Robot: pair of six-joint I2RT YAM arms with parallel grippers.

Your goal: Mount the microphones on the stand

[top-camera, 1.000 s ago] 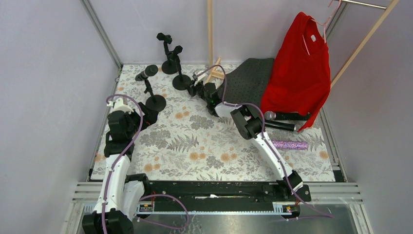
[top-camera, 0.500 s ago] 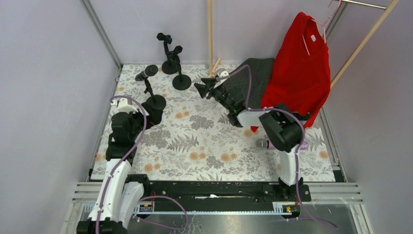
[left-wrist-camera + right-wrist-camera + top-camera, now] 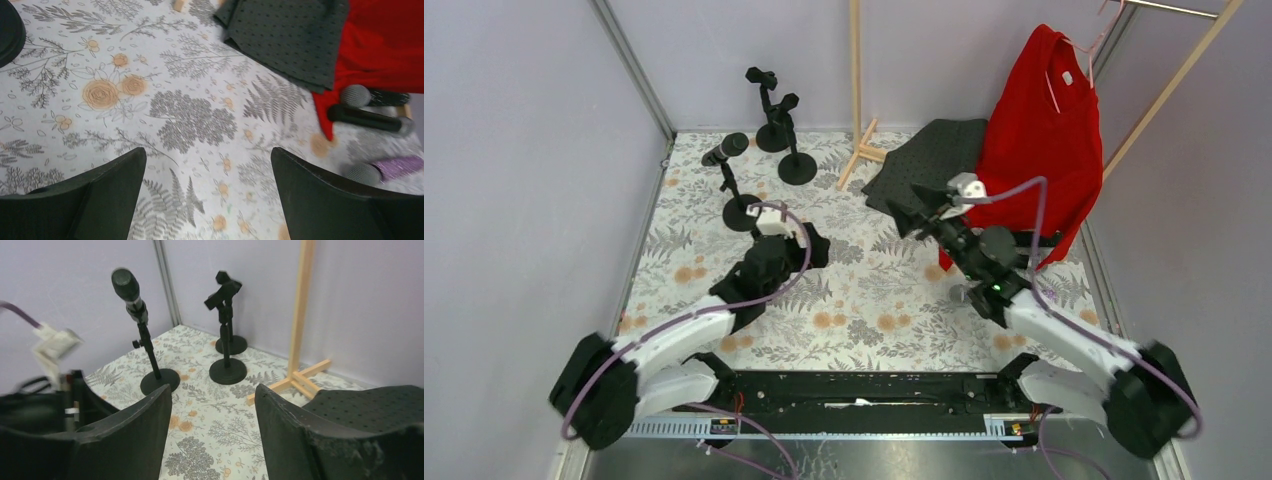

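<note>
Shifted over the last second: both arms. Left arm (image 3: 674,335) now away from the far-left stand and out over the middle of the floral surface (image 3: 854,300); left jaws spread wide, nothing between them. Right arm (image 3: 1064,335) back from the far stands and over to the right; right jaws no longer shut, parted partway, empty, facing the far left corner. Far left: one black microphone (image 3: 725,149) clipped at a tilt atop the left stand (image 3: 742,211). Beyond it, toward the far wall, two empty stands (image 3: 796,167), well apart from both arms. Right side of the surface: three loose microphones lying flat, near one another. Farthest of them, a grey-headed microphone (image 3: 356,95) with black body, at the hem of the red shirt (image 3: 385,45); just nearer, a second black microphone (image 3: 365,119), its left end against that hem; nearest, the glittery purple microphone (image 3: 395,165), apart from the other two, mesh head pointing left, just beside the right arm in the overhead view. Dark dotted cloth (image 3: 290,40) spread at the far right, beside the shirt. Wooden rack (image 3: 856,80) upright by the far wall.
</note>
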